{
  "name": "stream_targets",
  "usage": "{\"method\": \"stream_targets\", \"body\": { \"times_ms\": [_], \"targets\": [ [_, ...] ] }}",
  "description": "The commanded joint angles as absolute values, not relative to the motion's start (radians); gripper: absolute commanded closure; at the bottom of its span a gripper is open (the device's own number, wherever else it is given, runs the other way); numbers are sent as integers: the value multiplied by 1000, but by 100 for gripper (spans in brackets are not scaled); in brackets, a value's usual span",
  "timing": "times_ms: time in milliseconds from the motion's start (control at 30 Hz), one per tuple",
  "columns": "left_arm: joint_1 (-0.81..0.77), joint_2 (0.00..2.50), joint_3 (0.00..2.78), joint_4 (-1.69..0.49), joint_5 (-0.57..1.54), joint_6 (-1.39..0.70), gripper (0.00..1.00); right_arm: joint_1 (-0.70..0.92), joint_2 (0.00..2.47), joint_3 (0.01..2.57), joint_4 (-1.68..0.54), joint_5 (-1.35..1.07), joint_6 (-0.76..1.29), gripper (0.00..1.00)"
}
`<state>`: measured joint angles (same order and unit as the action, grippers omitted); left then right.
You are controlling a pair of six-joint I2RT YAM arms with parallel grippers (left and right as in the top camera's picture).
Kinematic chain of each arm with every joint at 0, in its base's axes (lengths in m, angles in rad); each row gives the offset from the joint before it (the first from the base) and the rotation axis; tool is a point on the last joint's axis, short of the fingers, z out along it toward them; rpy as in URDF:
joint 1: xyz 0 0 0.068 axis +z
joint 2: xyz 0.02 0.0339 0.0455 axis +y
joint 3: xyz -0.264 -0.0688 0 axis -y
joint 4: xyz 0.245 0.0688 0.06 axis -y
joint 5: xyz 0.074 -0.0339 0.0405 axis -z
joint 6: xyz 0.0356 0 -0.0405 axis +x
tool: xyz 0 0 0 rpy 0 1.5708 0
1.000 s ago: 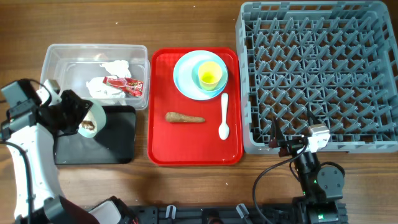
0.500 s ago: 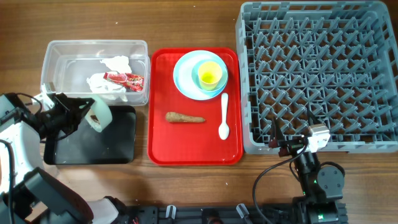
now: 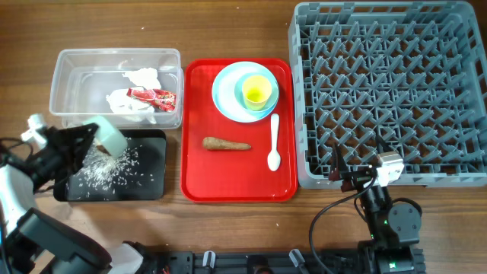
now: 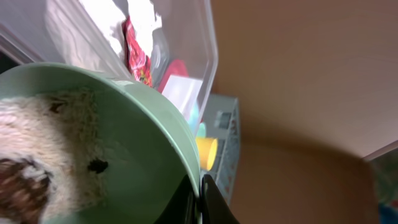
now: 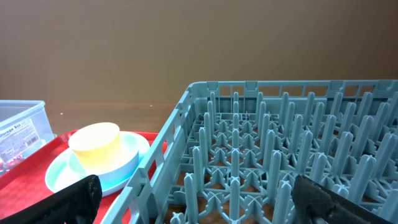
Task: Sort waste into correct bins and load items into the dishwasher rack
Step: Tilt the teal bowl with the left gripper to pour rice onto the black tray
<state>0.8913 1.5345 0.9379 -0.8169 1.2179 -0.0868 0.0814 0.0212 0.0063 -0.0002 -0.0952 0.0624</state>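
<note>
- Rice grains now strewn over black tray, lower left of overhead; half a sec ago the tray was bare.
- Left arm has swung further toward lower-left edge vs earlier frames. Right arm, red tray & its load, and rack haven't shifted.
- Left gripper clamped tight on rim of mint-green bowl. Bowl tipped steeply, mouth toward tray, over tray's upper-left part.
- Left wrist view: dark fingers pinch bowl rim at bottom ctr. Whitish residue + a brown patch inside bowl at left of frame, too blurred to ID.
- Clear tub upper left, just above black tray. Holds crumpled napkins w/ red wrapper lying on them.
- Red tray sits ctr frame, btwn the bins & rack.
- Upper part of red tray: pale blue plate, pale blue bowl on it, yellow cup inside that bowl.
- Brown sausage scrap mid-left of red tray, lying flat.
- White spoon at red tray's right side, handle up-frame, scoop end down-frame.
- Dishwasher rack fills right side of frame, just beside red tray's right edge.
- Right gripper bottom right by rack's lower edge, jaws spread wide, gripping nothing. Its wrist view looks across the pegs toward cup & plate at left.
</note>
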Motion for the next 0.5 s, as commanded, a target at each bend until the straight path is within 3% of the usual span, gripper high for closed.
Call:
{"method": "stream_targets", "body": {
  "times_ms": [0, 467],
  "targets": [
    [1000, 1539, 871, -799, 1369, -56, 96, 77, 14, 5, 4, -86, 55, 0],
    [1047, 1539, 818, -775, 1555, -6, 96, 77, 14, 5, 5, -86, 55, 0]
  ]
}}
